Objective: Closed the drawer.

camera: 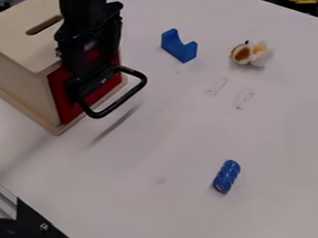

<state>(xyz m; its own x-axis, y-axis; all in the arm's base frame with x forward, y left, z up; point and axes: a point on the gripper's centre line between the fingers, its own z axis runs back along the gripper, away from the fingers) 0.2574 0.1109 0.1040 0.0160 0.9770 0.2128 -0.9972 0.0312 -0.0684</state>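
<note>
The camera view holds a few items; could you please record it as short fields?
box: pale wooden box with slotted top
drawer: red drawer front, seemingly flush with the box
handle: black loop handle, sticking out
gripper: black gripper, at the drawer front by the handle
loose items: blue notched block, blue ridged cylinder, brown-and-white object

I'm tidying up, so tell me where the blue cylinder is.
The blue cylinder lies on the white table at the camera view's lower right, nearer the camera than the notched blue block.
</note>
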